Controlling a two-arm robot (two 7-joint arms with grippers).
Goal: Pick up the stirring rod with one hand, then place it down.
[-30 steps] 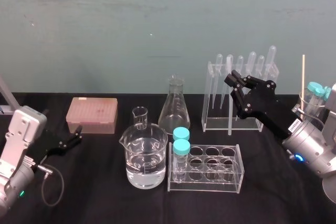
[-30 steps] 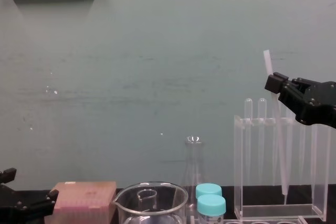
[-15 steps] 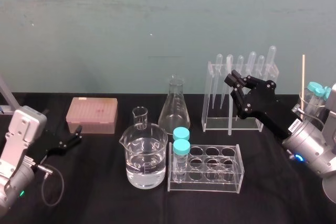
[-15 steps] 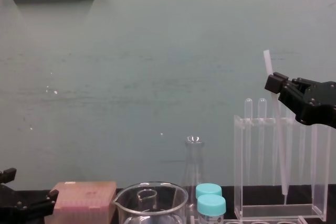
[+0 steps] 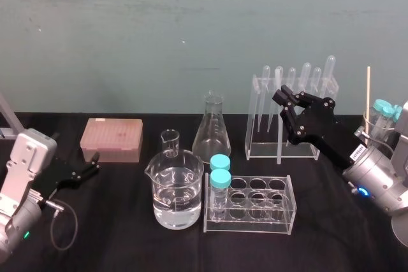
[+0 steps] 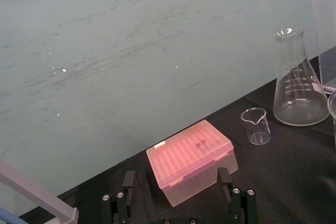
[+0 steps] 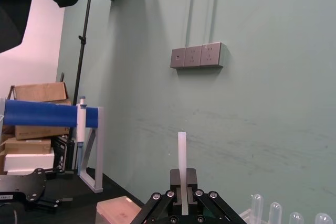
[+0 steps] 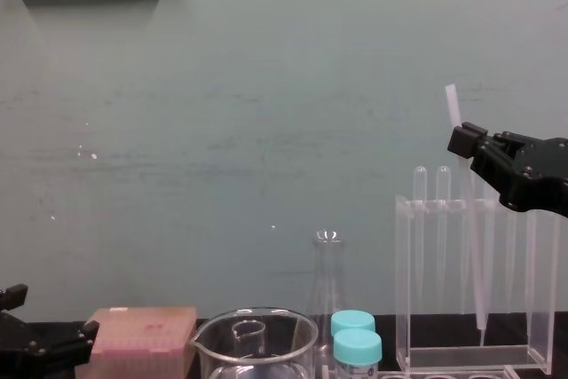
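Head view: the right hand (image 5: 284, 97) pinches the stirring rod (image 5: 278, 141) nearly upright before the rack (image 5: 255, 87), towards the worktop's (image 5: 115, 234) far right. The left hand (image 5: 89, 169), spread, rests near the left edge. Chest view: the rod's lower end hangs close to the worktop. The set-down should probably swing clear of the rack, then release gently.

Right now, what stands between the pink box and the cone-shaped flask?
A small glass beaker, standing apart from both the pink box and the flask; the left wrist view shows it.
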